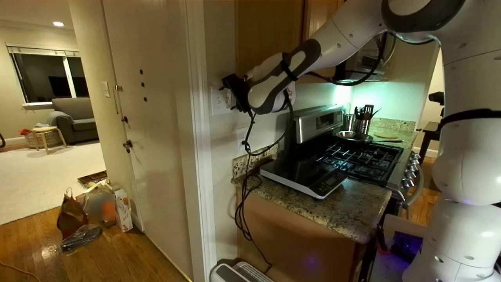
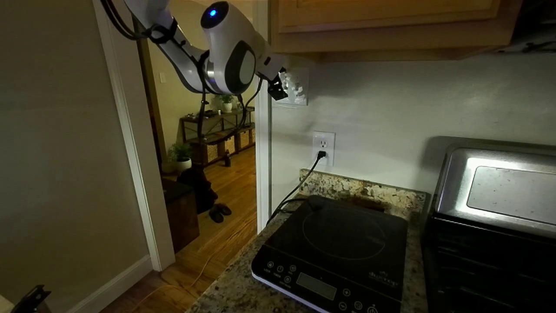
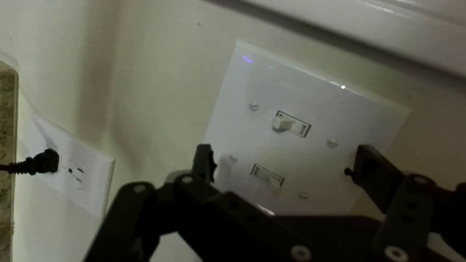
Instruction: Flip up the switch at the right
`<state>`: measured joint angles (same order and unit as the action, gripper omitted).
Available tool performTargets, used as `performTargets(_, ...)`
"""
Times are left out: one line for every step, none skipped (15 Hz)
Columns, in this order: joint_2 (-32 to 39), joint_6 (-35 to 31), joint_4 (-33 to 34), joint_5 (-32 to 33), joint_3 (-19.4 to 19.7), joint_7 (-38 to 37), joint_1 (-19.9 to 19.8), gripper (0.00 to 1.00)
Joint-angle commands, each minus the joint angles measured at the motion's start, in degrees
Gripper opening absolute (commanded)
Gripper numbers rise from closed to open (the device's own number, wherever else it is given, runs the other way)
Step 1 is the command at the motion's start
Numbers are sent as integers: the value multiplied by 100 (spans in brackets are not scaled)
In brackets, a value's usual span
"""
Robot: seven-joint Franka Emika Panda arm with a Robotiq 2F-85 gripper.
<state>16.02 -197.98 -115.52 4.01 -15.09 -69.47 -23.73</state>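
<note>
Granite (image 3: 7, 94), speckled brown, edges the far left of the wrist view, then comes a black ribbed plug (image 3: 43, 162) seated in a white rectangular outlet plate (image 3: 91, 182), no part of the job. Next stands one dark fingertip (image 3: 202, 160) of the black two-fingered gripper (image 3: 284, 162), overlapping the near edge of a broad white wall plate (image 3: 302, 154). Both exterior views show the outlet below that plate, so wall-up runs rightward here and the right-hand switch should be the lower of the pair. This small white toggle switch (image 3: 267, 175) appears between the fingertips, dim and shadowed; its lever seems to lean toward the slot's right end, opposite to the pale neighbouring toggle (image 3: 285, 123) just above it in view, which would make it up and the flip probably done. Blur keeps that short of certain. Farther right is the second fingertip, well apart from its mate, nothing gripped between them; contact with the lever cannot be told. The reach looks complete, the gripper being close at the plate in both exterior views; what remains, as I judge it, is a check, a rightward nudge if needed, and backing away.
</note>
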Motion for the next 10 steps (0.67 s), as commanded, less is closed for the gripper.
performTargets(182,0,208,111,-133,-48,-108,100)
performTargets(249,0,275,112,-149,-44,-104,100)
performTargets(306,0,331,109,-166,-44,-101,100)
performTargets(365,0,393,89,-165,-35,-76,100)
performTargets(398,0,430,74,-169,-30,-63,100)
performTargets(405,0,452,113,-213,-24,-89,100)
performTargets(384,0,443,147,-262,-32,-129,100)
performTargets(327,0,322,4,-119,0,2,100)
performTargets(331,0,324,3,-119,0,3,100)
performTargets(331,0,323,3,-119,0,4,100)
